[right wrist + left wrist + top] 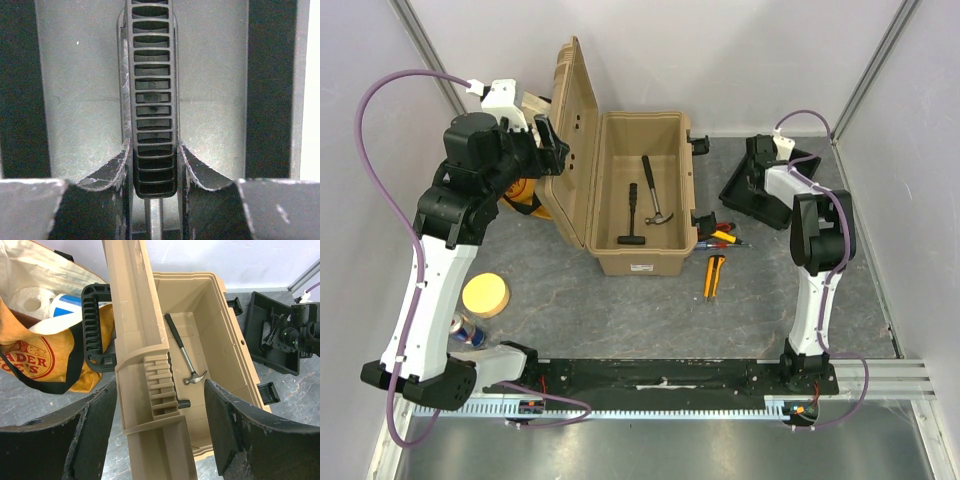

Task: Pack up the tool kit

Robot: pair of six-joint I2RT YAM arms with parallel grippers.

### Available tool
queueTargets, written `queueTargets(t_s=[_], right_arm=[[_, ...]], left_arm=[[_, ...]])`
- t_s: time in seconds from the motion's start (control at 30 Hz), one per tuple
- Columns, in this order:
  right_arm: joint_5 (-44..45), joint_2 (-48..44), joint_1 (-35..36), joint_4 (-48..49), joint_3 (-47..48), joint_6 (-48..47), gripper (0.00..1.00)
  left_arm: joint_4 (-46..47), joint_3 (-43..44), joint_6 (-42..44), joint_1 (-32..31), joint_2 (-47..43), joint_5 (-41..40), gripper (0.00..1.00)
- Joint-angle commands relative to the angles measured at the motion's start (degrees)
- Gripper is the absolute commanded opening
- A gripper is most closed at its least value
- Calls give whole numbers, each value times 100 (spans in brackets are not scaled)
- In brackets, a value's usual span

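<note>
The tan toolbox (pixel 642 258) stands open in the middle of the table with its lid (pixel 576 150) upright on the left. Two hammers (pixel 655 192) lie inside. My left gripper (pixel 552 150) is open, its fingers (pixel 235 425) straddling the lid's edge (pixel 145 365) without touching it. The black inner tray (pixel 745 195) sits tilted on the table to the right of the box. My right gripper (pixel 772 168) is down in the tray, shut on its ribbed centre handle (pixel 152 100), with one finger (pixel 112 170) pressed to each side.
Small red, yellow and black-handled tools (pixel 725 237) and a yellow knife (pixel 714 277) lie by the box's right front corner. An orange-yellow cloth bag (pixel 40 355) sits behind the lid. An orange disc (pixel 486 295) and a can (pixel 468 328) rest near the left arm.
</note>
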Motion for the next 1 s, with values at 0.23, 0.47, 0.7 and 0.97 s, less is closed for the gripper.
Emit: queueTargets(t_s=[0.23, 0.47, 0.7, 0.97], right_arm=[[306, -1110, -191, 368, 279, -578, 0], [-203, -2033, -323, 228, 666, -719, 0], [-1039, -2736, -16, -132, 974, -350, 0], [-934, -3151, 1529, -247, 922, 151, 0]], left_arm=[[221, 104, -10, 7, -181, -400, 76], [221, 25, -45, 7, -445, -497, 76], [248, -28, -124, 15, -665, -497, 76], [265, -151, -273, 7, -823, -409, 76]])
